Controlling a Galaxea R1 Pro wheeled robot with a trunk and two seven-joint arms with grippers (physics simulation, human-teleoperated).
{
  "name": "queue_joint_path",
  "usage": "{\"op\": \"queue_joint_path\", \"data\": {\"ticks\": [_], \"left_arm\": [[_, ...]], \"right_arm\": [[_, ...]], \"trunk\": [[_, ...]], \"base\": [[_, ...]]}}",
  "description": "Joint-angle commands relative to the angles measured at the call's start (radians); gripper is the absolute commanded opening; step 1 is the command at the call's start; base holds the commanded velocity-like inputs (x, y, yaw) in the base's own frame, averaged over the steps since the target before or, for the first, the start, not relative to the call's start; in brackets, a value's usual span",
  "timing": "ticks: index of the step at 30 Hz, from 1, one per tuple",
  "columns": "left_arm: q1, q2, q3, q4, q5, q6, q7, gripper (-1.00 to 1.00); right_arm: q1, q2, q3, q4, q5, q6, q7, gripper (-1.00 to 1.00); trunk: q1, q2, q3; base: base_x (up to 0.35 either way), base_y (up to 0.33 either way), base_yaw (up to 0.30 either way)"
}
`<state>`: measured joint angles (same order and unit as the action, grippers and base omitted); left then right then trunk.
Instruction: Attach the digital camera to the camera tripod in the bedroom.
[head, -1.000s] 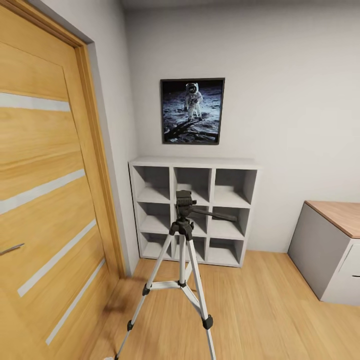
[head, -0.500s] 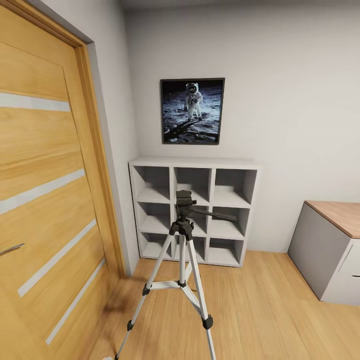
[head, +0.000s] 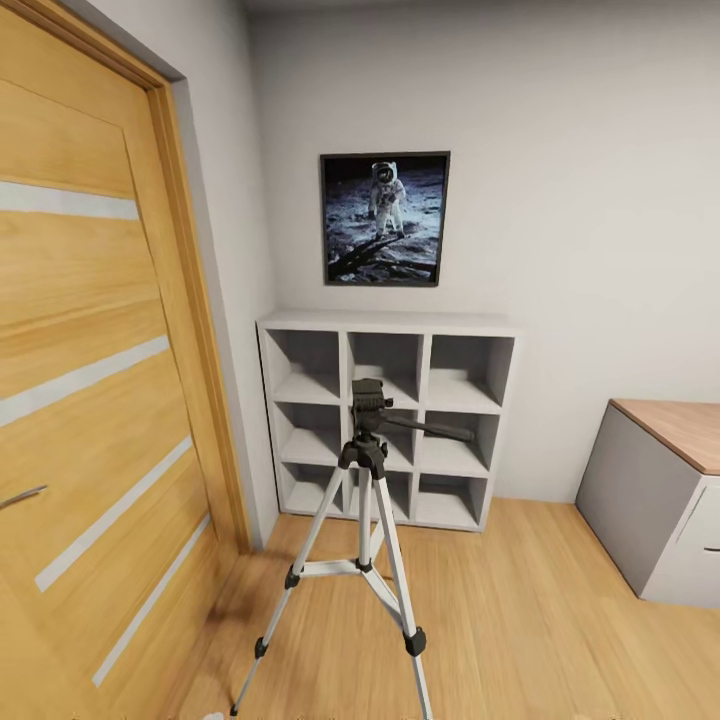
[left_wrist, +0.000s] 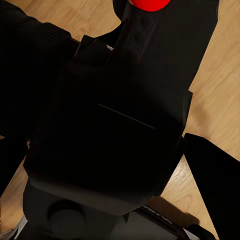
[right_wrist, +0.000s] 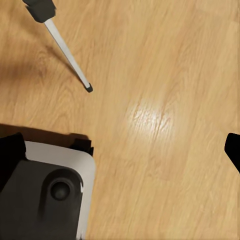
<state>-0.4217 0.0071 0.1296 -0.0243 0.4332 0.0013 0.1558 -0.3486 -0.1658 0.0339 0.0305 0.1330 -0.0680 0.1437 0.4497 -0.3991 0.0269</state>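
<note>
Black digital camera (left_wrist: 115, 115) sits gripped in the left end effector (left_wrist: 107, 165) — a clumsy approach could topple the camera tripod (head: 366, 520).

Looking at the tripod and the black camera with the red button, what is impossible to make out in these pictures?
- Silver-legged camera tripod: head view's bottom edge cuts off its front feet.
- Black digital camera with red button: left wrist view is too close and dark; lens and full outline unreadable, red button cropped at the edge.
- Left hand: whether it grips the camera cannot be told, though its fingers show at both sides of the camera.
- Right hand: two dark fingertips at the right wrist view's edges, wide apart; it is open.
</note>
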Motion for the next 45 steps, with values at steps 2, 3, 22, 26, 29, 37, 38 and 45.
{"op": "queue_joint_path", "data": {"ticks": [2,3,22,26,29,37,38,45], "left_arm": [[0.000,0.000,0.007,0.000,-0.004,0.000,0.002,-1.00],[0.000,0.000,0.007,0.000,-0.004,0.000,0.002,-1.00],[0.000,0.001,0.007,0.000,-0.004,0.000,0.002,-1.00],[0.000,0.001,0.007,0.000,-0.004,0.000,0.002,-1.00],[0.000,0.001,0.007,0.000,-0.004,0.000,0.002,-1.00],[0.000,0.001,0.007,0.000,-0.004,0.000,0.002,-1.00],[0.000,0.001,0.007,0.000,-0.004,0.000,0.002,-1.00],[0.000,0.001,0.007,0.001,-0.004,0.000,0.002,-1.00]], "right_arm": [[-0.001,-0.001,0.003,0.003,0.007,-0.007,0.001,1.00],[-0.001,-0.001,0.003,0.003,0.007,-0.007,0.001,1.00],[-0.001,0.001,0.003,0.003,0.008,-0.007,0.000,1.00],[-0.001,0.003,0.003,0.003,0.008,-0.007,0.000,1.00],[-0.001,0.004,0.003,0.003,0.008,-0.007,0.000,1.00],[-0.001,0.006,0.003,0.003,0.008,-0.008,0.000,1.00],[-0.001,0.006,0.003,0.003,0.008,-0.008,0.000,1.00],[-0.001,0.006,0.003,0.003,0.008,-0.008,-0.004,1.00]], "trunk": [[0.000,-0.001,-0.003],[0.000,-0.001,-0.005],[0.000,-0.001,-0.035],[0.000,-0.001,-0.041],[0.000,-0.001,-0.046],[0.000,-0.001,-0.059],[0.000,-0.001,-0.060],[0.000,-0.001,-0.071]], "base": [[0.000,0.000,0.000],[0.000,0.000,0.000],[0.000,0.000,0.000],[0.000,0.000,0.000],[0.000,0.000,0.000],[0.000,0.000,0.000],[0.000,0.000,0.000],[0.000,0.000,0.000]]}}
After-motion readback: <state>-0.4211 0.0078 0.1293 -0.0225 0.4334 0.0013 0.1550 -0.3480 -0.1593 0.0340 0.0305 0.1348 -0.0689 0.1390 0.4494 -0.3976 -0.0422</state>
